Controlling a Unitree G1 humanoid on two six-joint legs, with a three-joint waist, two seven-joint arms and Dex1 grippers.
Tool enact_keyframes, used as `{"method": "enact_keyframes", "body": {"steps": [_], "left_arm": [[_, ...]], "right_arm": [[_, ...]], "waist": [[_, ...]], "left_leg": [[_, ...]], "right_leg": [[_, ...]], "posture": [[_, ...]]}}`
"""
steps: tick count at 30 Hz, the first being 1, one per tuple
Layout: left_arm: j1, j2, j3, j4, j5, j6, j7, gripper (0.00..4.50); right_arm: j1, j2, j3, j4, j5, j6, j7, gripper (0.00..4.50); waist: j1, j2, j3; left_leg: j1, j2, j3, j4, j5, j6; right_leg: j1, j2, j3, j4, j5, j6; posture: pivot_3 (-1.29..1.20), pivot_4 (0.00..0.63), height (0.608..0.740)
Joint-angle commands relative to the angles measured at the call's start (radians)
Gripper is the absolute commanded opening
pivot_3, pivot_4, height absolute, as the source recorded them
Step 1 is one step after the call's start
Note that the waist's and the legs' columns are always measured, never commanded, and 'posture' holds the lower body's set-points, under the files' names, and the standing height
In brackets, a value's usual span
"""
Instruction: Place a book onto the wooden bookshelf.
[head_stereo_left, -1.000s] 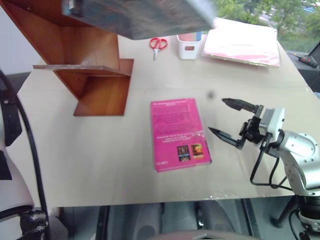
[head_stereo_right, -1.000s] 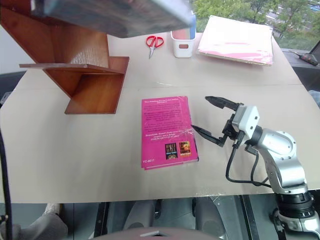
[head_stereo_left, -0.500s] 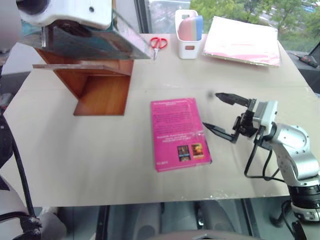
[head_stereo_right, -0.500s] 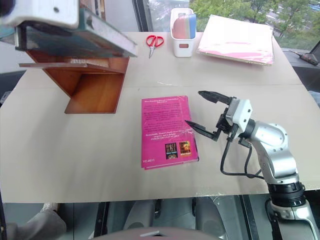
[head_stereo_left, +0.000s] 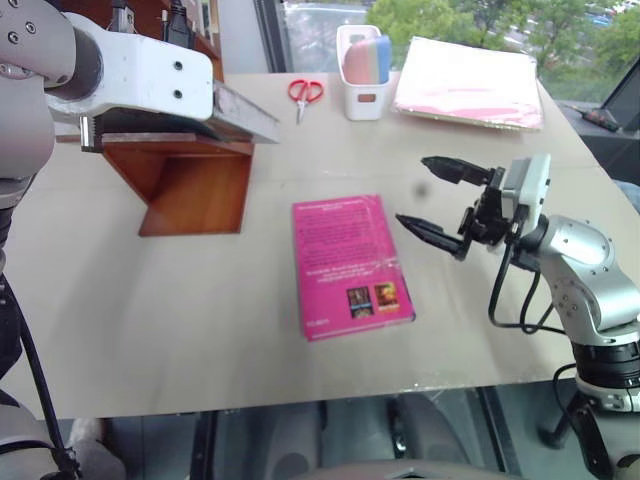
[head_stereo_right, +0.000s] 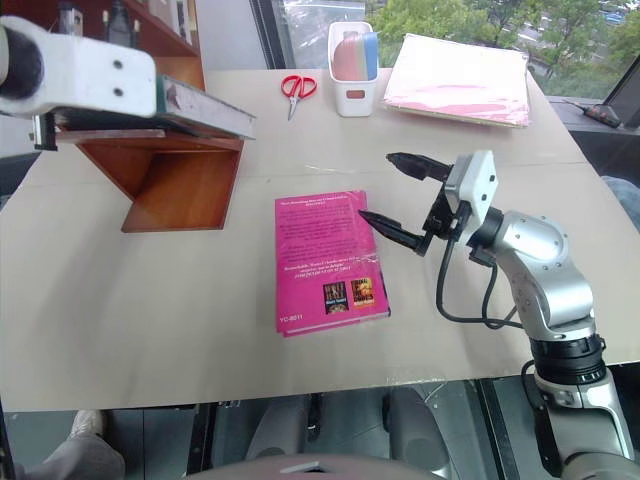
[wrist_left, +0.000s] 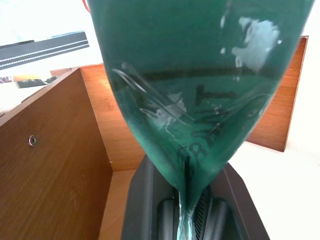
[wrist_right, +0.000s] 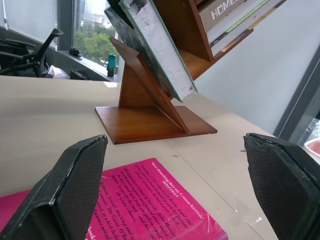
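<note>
The book (head_stereo_left: 243, 110), a thick teal-green volume, is held steeply tilted along the slanted board of the wooden bookshelf (head_stereo_left: 195, 185) at the table's far left. In the left wrist view the glossy cover (wrist_left: 200, 75) rises from between the fingers of my left gripper (wrist_left: 189, 215), which is shut on its lower edge, with the shelf's brown panels (wrist_left: 50, 165) beside it. My right gripper (head_stereo_left: 415, 190) hovers open above the table, just right of the pink book, holding nothing. Its wrist view looks across to the shelf (wrist_right: 150, 115) and the tilted book (wrist_right: 155, 45).
A magenta-pink book (head_stereo_left: 345, 260) lies flat mid-table. Red scissors (head_stereo_left: 305, 92), a white holder (head_stereo_left: 362, 60) and a pale pink folder (head_stereo_left: 470, 82) line the far edge. The upper section of the wooden bookshelf holds books.
My left arm has come down and to the left, lowering the book from high overhead to the bookshelf's slanted board. My right gripper has risen a little, still open.
</note>
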Motion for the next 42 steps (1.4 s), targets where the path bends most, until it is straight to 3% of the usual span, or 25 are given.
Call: {"method": "enact_keyframes", "body": {"steps": [1,6,11,14,18,22,25,27,29,33,42], "left_arm": [[0.020,-0.010,0.045,-0.037,0.008,0.074,-0.024,2.19],[-0.016,-0.055,0.067,-0.077,0.004,0.239,-0.037,4.19],[-0.028,-0.050,0.187,-0.126,-0.077,0.385,-0.010,4.19],[-0.028,-0.135,0.362,-0.230,-0.227,0.519,0.021,4.19],[-0.013,-0.376,0.612,-0.440,-0.419,0.805,0.098,4.19],[0.122,-0.621,0.733,-0.619,-0.527,0.955,0.226,4.19],[0.315,-0.884,0.789,-0.689,-0.587,0.890,0.376,4.19],[0.483,-0.964,0.751,-0.709,-0.626,0.809,0.425,4.36],[0.591,-1.050,0.805,-0.703,-0.702,0.845,0.448,4.36],[0.912,-1.022,0.819,-0.657,-0.691,0.604,0.528,4.36],[1.289,-0.772,0.992,-0.426,-0.826,0.254,0.427,4.36]], "right_arm": [[-0.016,-0.005,-0.018,-0.043,0.012,0.006,-0.007,4.50],[-0.021,-0.015,-0.019,-0.014,0.008,0.004,0.019,4.50],[-0.027,-0.038,-0.029,-0.002,0.021,0.017,0.052,4.50],[-0.017,-0.070,-0.047,-0.005,0.038,0.027,0.082,4.50],[0.009,-0.114,-0.074,-0.022,0.064,0.057,0.100,4.50],[0.055,-0.150,-0.102,-0.059,0.074,0.095,0.080,4.50],[0.115,-0.190,-0.122,-0.080,0.049,0.136,0.048,4.50],[0.146,-0.209,-0.138,-0.074,0.034,0.156,0.027,4.50],[0.181,-0.226,-0.160,-0.065,0.009,0.156,0.002,4.50],[0.362,-0.283,-0.259,-0.092,-0.020,0.149,0.014,4.50],[0.672,-0.313,-0.456,-0.139,-0.040,0.097,0.057,4.50]], "waist": [[0.004,0.000,0.000],[0.009,0.000,0.000],[0.003,0.000,0.000],[0.006,0.000,0.000],[0.014,-0.001,0.000],[0.012,0.001,-0.001],[0.012,-0.001,0.000],[0.007,0.002,-0.002],[0.006,0.002,-0.002],[0.010,0.003,-0.004],[0.012,0.001,-0.005]], "left_leg": [[0.000,0.000,0.000,0.000,0.000,0.000],[-0.002,0.000,0.000,0.001,0.000,0.000],[-0.002,0.000,-0.001,0.001,0.000,0.000],[-0.002,0.000,-0.001,0.001,0.000,0.000],[-0.004,-0.001,-0.004,0.003,0.000,0.000],[-0.002,-0.001,-0.005,0.006,0.000,0.000],[-0.001,-0.001,-0.009,0.008,0.000,0.000],[0.002,-0.001,-0.008,0.009,0.000,0.000],[0.004,-0.002,-0.007,0.008,0.000,0.000],[0.003,-0.002,-0.008,0.007,0.000,0.000],[0.006,-0.002,-0.007,0.006,0.000,0.000]], "right_leg": [[0.000,0.000,0.000,0.000,0.000,0.000],[0.000,-0.001,-0.001,-0.001,0.000,0.000],[0.000,0.000,-0.001,-0.001,0.000,0.000],[0.000,0.000,-0.001,-0.001,0.000,0.000],[0.001,-0.001,-0.005,-0.001,0.000,0.000],[0.004,-0.001,-0.006,0.000,0.000,0.000],[0.007,0.000,-0.009,0.002,0.000,0.000],[0.009,-0.001,-0.007,0.000,0.001,0.000],[0.011,-0.002,-0.006,0.000,0.001,0.000],[0.011,-0.002,-0.007,-0.001,0.001,0.000],[0.014,-0.004,-0.007,-0.004,0.000,-0.001]], "posture": [[0.00,0.150,0.740],[0.00,0.150,0.740],[0.00,0.150,0.740],[0.00,0.150,0.740],[0.00,0.150,0.740],[0.00,0.150,0.740],[0.00,0.150,0.740],[0.00,0.150,0.740],[0.00,0.150,0.740],[0.00,0.150,0.740],[0.00,0.150,0.740]]}}
